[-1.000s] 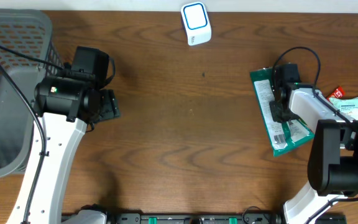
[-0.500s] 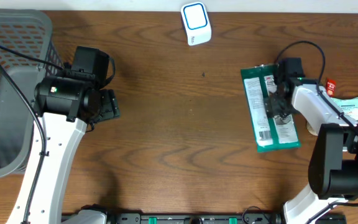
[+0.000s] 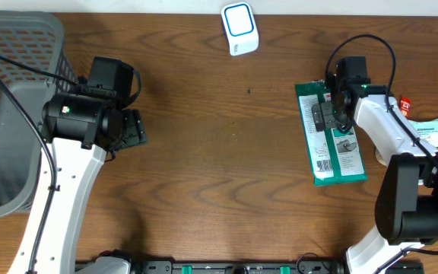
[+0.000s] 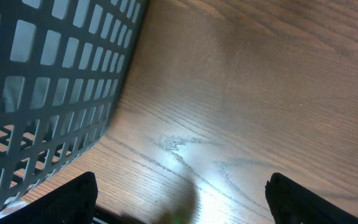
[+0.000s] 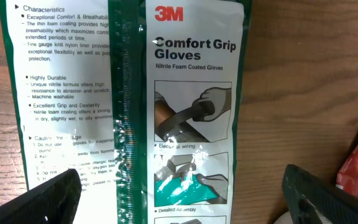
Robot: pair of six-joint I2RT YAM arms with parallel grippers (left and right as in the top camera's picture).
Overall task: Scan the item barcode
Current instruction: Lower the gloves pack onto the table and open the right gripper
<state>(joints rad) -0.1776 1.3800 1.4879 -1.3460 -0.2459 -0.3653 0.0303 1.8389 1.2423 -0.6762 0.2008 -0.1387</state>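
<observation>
A grey plastic lattice basket fills the left edge of the overhead view, standing on the brown wooden table. Just right of it the left gripper hangs over bare wood, its jaws wide with nothing between them. The left wrist view shows the basket wall at upper left. At top centre lies a small white scanner with a blue-edged square face. In the right half, the green-and-white 3M glove packet lies flat on the table, its printed back up and a barcode near its lower end. The right gripper hovers over the packet's upper half, jaws spread wide, gripping nothing. A small red-and-white sachet lies near the right edge.
</observation>
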